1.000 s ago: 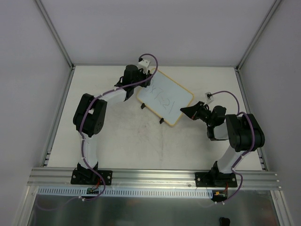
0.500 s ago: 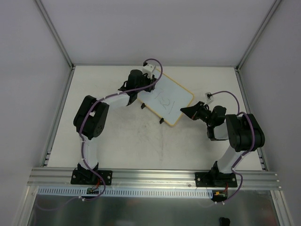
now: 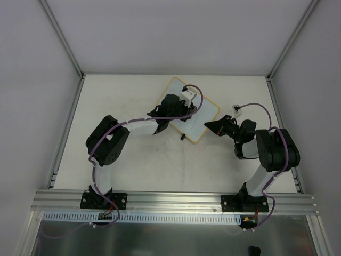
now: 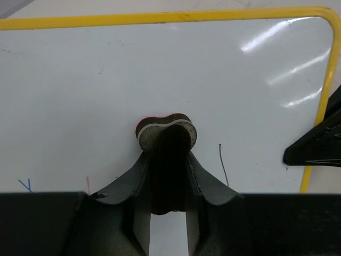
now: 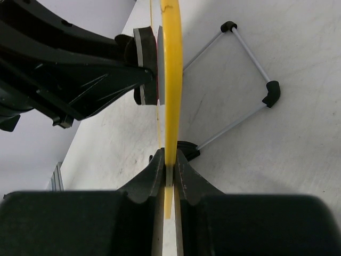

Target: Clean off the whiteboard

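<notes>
Overhead: the whiteboard (image 3: 206,114) sits on the table (image 3: 133,160), my left claw (image 3: 178,109) over its middle, my right claw (image 3: 214,126) at its right edge. Left wrist: that claw's clamped on an eraser pad (image 4: 167,130) pressed to the board; I'd hold it flat and sweep at the thin stroke (image 4: 224,165) just right of it. Right wrist: claw's pinching the yellow rim (image 5: 170,80), so brace firmly.

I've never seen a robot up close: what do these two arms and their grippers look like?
The left arm and right arm alternate white links with bulky black joints on black bases. A purple cable runs along each. The left gripper and right gripper each have two black fingers tapering to the tips. No markings show.
</notes>
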Available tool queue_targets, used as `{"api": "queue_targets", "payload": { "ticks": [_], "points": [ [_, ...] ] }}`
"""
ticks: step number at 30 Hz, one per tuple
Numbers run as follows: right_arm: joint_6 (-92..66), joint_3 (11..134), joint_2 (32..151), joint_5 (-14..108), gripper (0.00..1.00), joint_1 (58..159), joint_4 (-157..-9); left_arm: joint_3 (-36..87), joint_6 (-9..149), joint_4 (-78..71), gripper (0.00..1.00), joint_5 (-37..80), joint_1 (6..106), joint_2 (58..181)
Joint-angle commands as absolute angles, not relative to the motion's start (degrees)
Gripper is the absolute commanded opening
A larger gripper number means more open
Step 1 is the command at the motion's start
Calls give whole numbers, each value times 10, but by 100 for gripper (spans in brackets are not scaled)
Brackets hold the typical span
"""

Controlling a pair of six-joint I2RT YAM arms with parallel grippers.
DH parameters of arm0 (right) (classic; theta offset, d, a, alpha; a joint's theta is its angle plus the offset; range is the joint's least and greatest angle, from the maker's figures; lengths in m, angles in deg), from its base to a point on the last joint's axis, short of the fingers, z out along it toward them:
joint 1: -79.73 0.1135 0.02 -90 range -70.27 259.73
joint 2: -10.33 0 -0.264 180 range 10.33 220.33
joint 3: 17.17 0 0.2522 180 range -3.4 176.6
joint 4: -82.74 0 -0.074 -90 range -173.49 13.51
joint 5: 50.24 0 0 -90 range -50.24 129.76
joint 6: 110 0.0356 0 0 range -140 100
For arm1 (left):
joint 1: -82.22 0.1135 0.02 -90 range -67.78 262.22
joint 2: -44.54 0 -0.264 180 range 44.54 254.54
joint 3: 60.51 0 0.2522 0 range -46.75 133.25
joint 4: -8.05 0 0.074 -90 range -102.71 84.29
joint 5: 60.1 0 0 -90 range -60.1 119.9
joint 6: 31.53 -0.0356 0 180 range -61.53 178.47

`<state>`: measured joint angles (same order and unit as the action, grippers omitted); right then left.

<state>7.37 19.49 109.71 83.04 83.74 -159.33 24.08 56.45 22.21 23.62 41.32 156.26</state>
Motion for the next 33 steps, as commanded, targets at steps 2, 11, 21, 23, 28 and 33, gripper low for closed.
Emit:
{"api": "queue_targets", "payload": {
  "ticks": [2, 11, 21, 23, 28, 33],
  "points": [
    [45, 209, 1097, 848, 0, 848, -1712, 229, 570, 199, 0, 230, 387, 1559],
    [45, 209, 1097, 849, 0, 848, -1712, 265, 565, 188, 0, 245, 428, 1574],
    [47, 210, 1099, 849, 0, 848, -1712, 292, 600, 187, 0, 205, 542, 1586],
    [47, 210, 1099, 850, 0, 848, -1712, 298, 597, 188, 0, 209, 556, 1592],
    [46, 210, 1099, 850, 0, 848, -1712, 299, 607, 195, 0, 206, 592, 1603],
    [48, 211, 1101, 850, 0, 848, -1712, 302, 621, 203, 0, 142, 610, 1613]
  ]
}}
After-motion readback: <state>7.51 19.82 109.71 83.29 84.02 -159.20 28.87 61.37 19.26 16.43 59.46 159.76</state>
